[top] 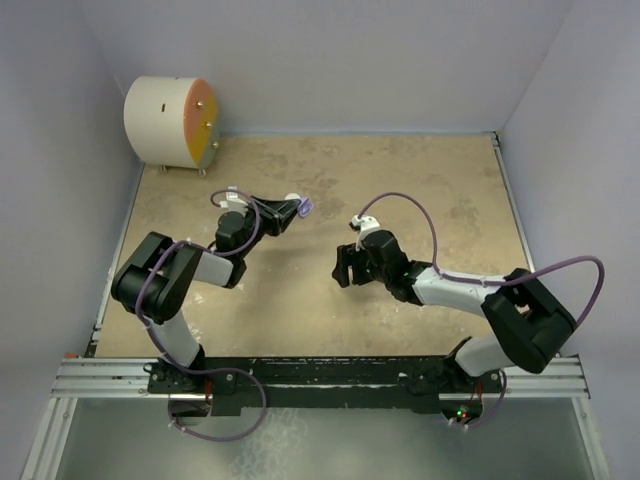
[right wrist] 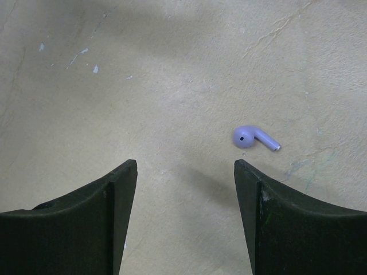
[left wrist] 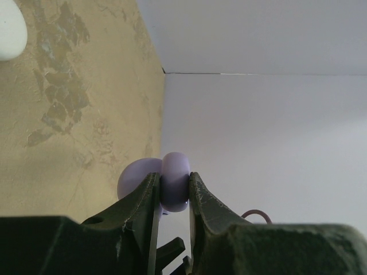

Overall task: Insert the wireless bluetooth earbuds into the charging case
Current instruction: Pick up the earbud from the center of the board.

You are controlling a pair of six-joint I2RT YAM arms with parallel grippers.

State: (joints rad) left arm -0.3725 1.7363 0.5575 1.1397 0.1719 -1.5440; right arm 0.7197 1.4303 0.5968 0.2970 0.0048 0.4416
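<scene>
Earbud (right wrist: 252,137), a smooth lilac bulb with a short stem, is seen lying near the middle of the mottled tan table (right wrist: 86,86). It lies just ahead of the right gripper (right wrist: 185,166), whose jaws stand wide and empty. Pickup is judged the step in hand, so a descent centred on the bud is called for. Farther back, the glossy rounded lilac case (left wrist: 175,166) is clamped in the left gripper (left wrist: 172,179).
</scene>
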